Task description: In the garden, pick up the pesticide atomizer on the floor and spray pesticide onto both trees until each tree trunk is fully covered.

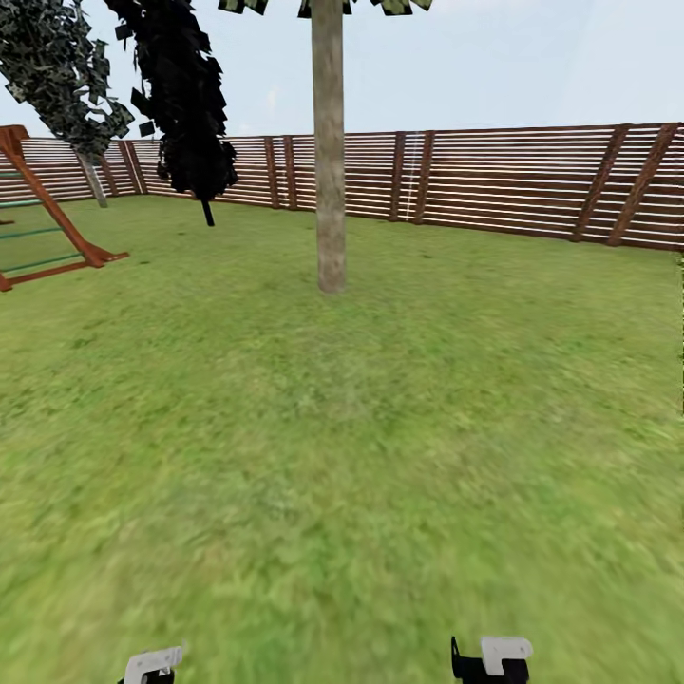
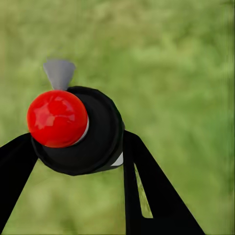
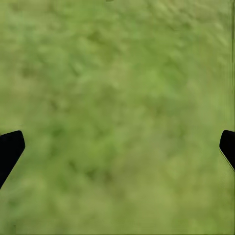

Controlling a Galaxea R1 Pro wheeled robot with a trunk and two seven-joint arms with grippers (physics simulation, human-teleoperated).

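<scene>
Surroundings: a lawn (image 1: 380, 427) is ringed by a slatted brown fence (image 1: 494, 180); a wooden frame with green rungs (image 1: 43, 223) is seen at the far left.
Trees: three are counted. One thick bare trunk (image 1: 329, 152) stands upright straight ahead, a dark narrow tree (image 1: 185, 104) and a thin leaning one (image 1: 71, 85) lie beyond to the left.
In the way: open grass is seen between the robot and the trunk.
Atomizer (image 2: 81, 129): it is held by the left pincer (image 2: 78, 147), touched by black fingers (image 2: 147, 191) on both sides. Its red knob faces the wrist camera; its long axis runs away toward the grass, and a grey nozzle juts sideways.
Right pincer (image 3: 117, 147): spread wide over grass, nothing held.
</scene>
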